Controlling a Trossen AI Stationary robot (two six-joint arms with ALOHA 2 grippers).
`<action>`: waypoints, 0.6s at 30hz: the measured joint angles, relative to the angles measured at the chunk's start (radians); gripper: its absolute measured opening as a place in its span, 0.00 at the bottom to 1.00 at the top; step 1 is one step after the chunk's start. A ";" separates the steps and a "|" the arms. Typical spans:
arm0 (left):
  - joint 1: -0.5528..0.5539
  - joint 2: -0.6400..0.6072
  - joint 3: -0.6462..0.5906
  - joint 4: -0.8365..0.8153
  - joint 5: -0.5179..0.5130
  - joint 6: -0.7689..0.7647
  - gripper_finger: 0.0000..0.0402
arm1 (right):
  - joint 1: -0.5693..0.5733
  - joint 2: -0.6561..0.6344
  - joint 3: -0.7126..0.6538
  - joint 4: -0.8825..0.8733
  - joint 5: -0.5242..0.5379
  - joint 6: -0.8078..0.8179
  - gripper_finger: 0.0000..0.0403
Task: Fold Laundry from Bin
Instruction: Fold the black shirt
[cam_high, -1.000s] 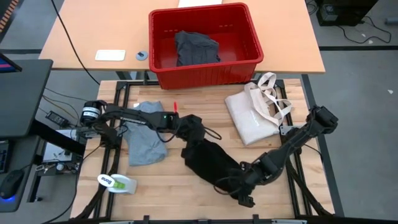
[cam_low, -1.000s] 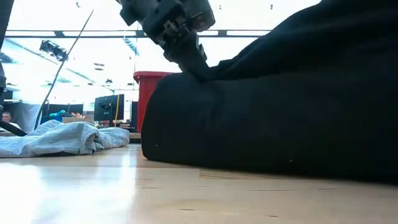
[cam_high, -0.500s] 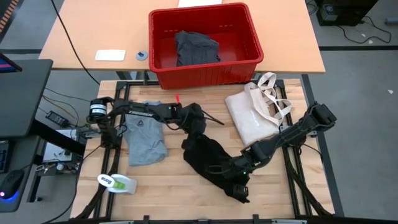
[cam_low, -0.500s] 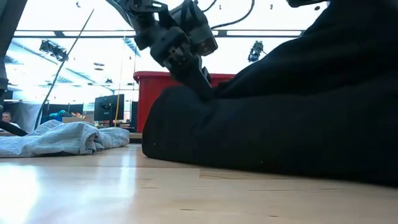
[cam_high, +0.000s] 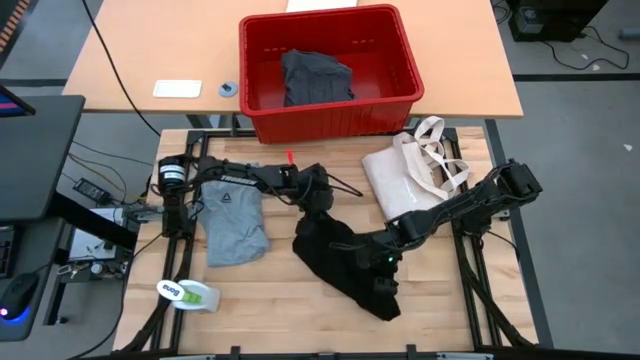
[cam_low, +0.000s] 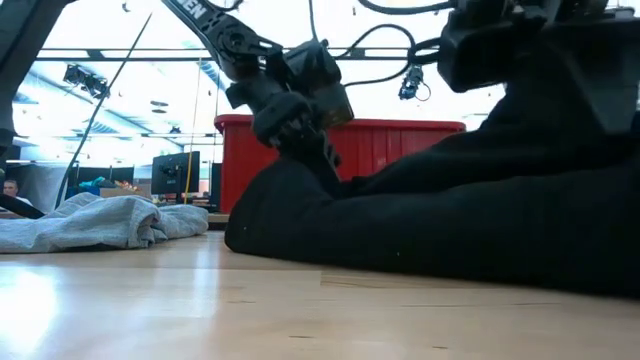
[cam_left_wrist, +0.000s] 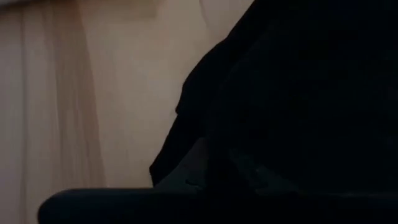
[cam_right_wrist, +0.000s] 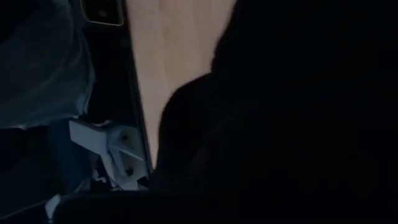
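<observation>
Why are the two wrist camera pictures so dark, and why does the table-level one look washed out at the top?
Left wrist view: the black garment fills about half the view, close and unfocused. Right wrist view: same cloth, only a strip of wooden table is lit. Low view: bright ceiling lights behind the red bin leave the garment a silhouette.

Robotics lab, open-plan room.

Slatted wooden bench (cam_high: 250, 290) on a black metal frame carries two dark robot arms. Behind the bench: a tan desk (cam_high: 150, 60) with trailing cables. Beyond the red bin (cam_low: 300, 150), in the low view: ceiling strip lights (cam_low: 150, 55), computer monitors (cam_low: 175, 175), a seated person (cam_low: 10, 188) at far edge.
</observation>
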 joint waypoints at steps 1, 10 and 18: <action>0.006 0.007 0.000 0.001 0.001 0.000 0.08 | -0.009 -0.004 -0.008 0.004 -0.002 -0.003 0.04; 0.028 0.020 -0.001 -0.007 -0.005 0.000 0.08 | -0.081 -0.095 -0.128 0.128 -0.014 -0.045 0.04; 0.027 0.020 -0.001 -0.133 -0.072 -0.007 0.08 | -0.169 -0.102 -0.236 0.190 -0.019 -0.018 0.04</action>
